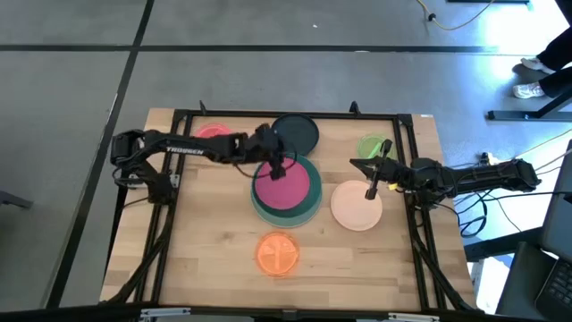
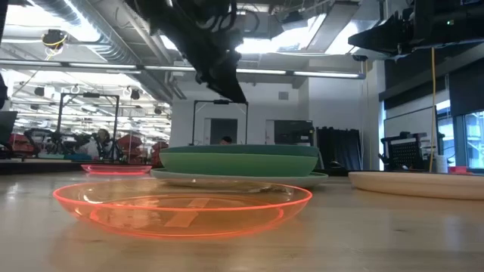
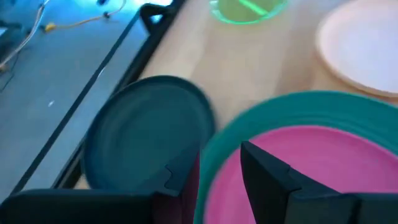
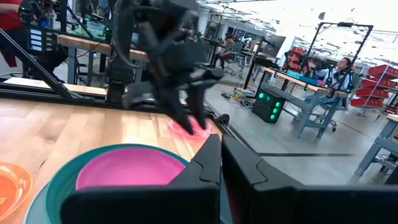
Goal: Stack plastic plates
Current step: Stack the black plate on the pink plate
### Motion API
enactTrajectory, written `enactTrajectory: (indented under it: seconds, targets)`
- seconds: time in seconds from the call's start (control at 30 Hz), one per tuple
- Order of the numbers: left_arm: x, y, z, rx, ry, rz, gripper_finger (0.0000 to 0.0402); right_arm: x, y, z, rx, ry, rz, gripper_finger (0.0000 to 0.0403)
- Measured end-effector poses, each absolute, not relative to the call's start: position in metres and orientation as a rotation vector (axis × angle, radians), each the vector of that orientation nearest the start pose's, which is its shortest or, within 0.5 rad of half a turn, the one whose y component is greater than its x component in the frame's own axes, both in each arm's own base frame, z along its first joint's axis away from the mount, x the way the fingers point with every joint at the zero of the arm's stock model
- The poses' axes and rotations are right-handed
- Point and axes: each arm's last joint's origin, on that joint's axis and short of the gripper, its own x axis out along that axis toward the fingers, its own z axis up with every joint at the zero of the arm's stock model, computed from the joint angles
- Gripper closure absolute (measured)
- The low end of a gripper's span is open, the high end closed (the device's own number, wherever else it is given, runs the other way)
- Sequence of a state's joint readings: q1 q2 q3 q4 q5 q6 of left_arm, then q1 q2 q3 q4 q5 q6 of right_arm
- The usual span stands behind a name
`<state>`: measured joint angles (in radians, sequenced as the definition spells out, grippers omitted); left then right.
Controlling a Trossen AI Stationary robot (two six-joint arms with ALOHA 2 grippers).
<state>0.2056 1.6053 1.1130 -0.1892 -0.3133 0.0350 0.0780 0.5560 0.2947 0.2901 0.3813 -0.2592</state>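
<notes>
The plastic plates lie spread across the wooden surface (image 1: 214,259). Farthest left, at the back edge, a pink plate (image 1: 212,132) shows partly under the left arm. Next, near the front edge, a clear orange plate (image 1: 278,253) lies alone. Behind it, in the middle, a magenta plate (image 1: 286,184) rests inside a larger teal plate (image 1: 308,207), which sits on a pale one whose rim shows in the low view (image 2: 302,180). The left gripper (image 1: 279,168) hangs over the back left part of this stack; in its wrist view its fingers (image 3: 264,171) stand slightly apart and empty, above the rim of the teal plate. Just behind the stack a dark navy plate (image 1: 299,132) lies flat. Further right comes a peach plate (image 1: 356,207), near the stack but apart from it, with a green plate (image 1: 372,146) behind it. The right gripper (image 1: 371,188) hovers above the peach plate, its fingers (image 4: 208,163) nearly closed on nothing.
</notes>
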Motion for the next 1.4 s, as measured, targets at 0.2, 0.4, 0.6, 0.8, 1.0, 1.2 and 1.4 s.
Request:
enactTrajectory:
  seconds: [0.2, 0.4, 0.6, 0.8, 1.0, 1.2, 1.4]
  targets:
    - [0.326, 0.125, 0.244, -0.070, 0.668, 0.626, 0.0291, 0.143, 0.000, 0.240, -0.251, 0.012, -0.305, 0.0395]
    - [0.310, 0.162, 0.243, -0.222, 0.629, 0.733, 0.0291, 0.143, 0.000, 0.242, -0.248, -0.004, -0.307, 0.0395]
    - [0.296, 0.185, 0.238, -0.342, 0.629, 0.766, 0.0291, 0.143, 0.000, 0.243, -0.246, -0.013, -0.309, 0.0395]
    - [0.277, 0.209, 0.235, -0.422, 0.643, 0.839, 0.0291, 0.143, 0.000, 0.243, -0.246, -0.012, -0.308, 0.0395]
    - [0.269, 0.229, 0.219, -0.590, 0.634, 0.844, 0.0292, 0.143, 0.000, 0.242, -0.256, -0.009, -0.308, 0.0395]
    - [0.279, 0.241, 0.186, -0.669, 0.664, 0.814, 0.0292, 0.143, 0.000, 0.242, -0.257, -0.008, -0.308, 0.0395]
    - [0.291, 0.245, 0.161, -0.690, 0.666, 0.779, 0.0292, 0.143, 0.000, 0.242, -0.257, -0.007, -0.308, 0.0395]
